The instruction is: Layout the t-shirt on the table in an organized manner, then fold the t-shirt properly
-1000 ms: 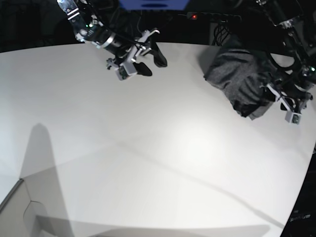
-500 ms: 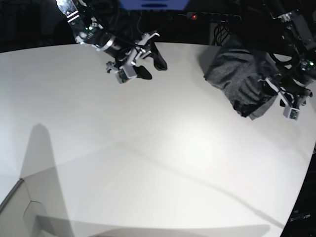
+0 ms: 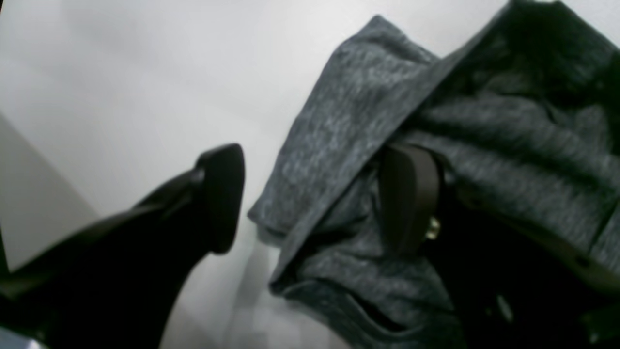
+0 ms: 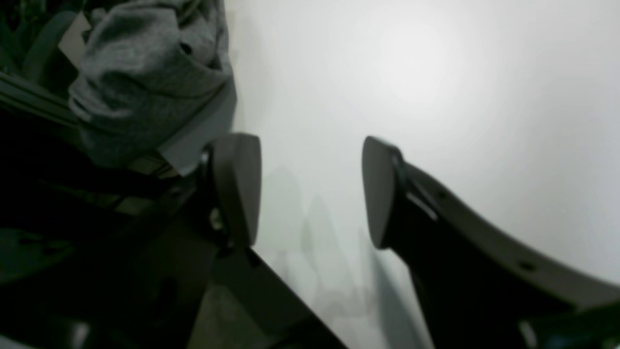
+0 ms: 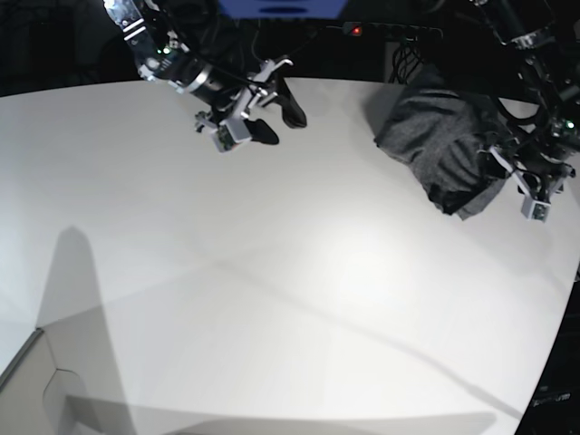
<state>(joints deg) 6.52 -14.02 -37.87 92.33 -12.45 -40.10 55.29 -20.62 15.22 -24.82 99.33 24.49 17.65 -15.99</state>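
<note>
Left pincer (image 3: 315,203): jaws spread wide, one finger bare over the desk, the other finger (image 3: 409,194) tucked into the shirt's folds; not clamped on cloth.
Left pincer, base view (image 5: 530,186): at the shirt's side nearest the desk's right edge, low against the heap.
Right pincer (image 4: 310,191): jaws apart, nothing between them, only bare desk below.
Right pincer, base view (image 5: 272,104): hanging above the far edge of the desk, well apart from the shirt.
Shirt (image 5: 444,149): bunched in a dark-grey heap near the far right corner of the desk; creased and doubled over itself, hem (image 3: 339,145) turned up in a long fold, sleeves not made out.
Shirt, right wrist view (image 4: 145,77): a grey lump at the frame's upper left, off to one side of the spread jaws.
Desk (image 5: 272,299): white, wide stretch bare toward the near and left edges.
Done so far: nothing of the layout visible; shirt neither spread nor centred.
Left to do: by the look of it, take hold of the cloth, draw it toward the middle, flatten body and sleeves, then every fold.
Stage, as a judgement: very start, first grasp being sought.
</note>
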